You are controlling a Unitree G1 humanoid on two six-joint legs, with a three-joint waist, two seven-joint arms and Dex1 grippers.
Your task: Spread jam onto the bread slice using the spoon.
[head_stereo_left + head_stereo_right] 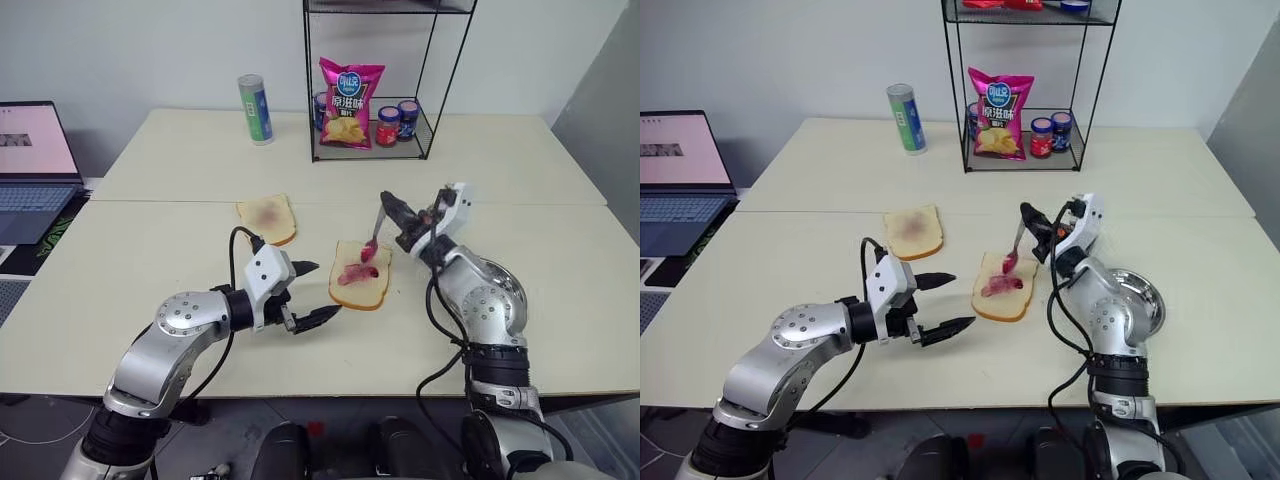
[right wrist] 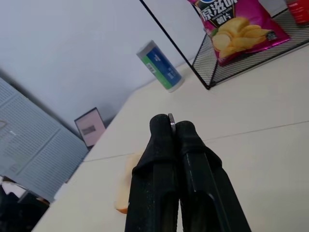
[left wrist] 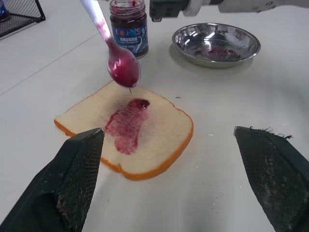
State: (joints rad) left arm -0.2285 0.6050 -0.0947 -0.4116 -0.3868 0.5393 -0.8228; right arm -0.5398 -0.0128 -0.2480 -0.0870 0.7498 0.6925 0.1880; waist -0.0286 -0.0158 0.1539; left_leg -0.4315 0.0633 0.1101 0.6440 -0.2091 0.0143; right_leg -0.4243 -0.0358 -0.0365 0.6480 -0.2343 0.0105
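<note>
Right gripper clenched on the spoon handle, its jam-coated bowl hanging just above the smeared bread slice at table centre. Left gripper released, just left of the slice. Judged: bread soft, tears easily; spoon slim, stiff, slippery, so keep hold high on the handle

**Robot body: visible finish and fittings**

Both arms are cast in brushed silver-grey metal with rounded joint housings; the left shoulder housing carries a ring of small dark screws around a circular cap. Black collars separate the segments. Each wrist ends in a white, boxy module. Black cables loop loosely from each white module back along the forearm. The left gripper has two black, tapered fingers with a cross-hatched mesh texture on the inner pads. The right gripper has matt black, rounded fingers.
</note>
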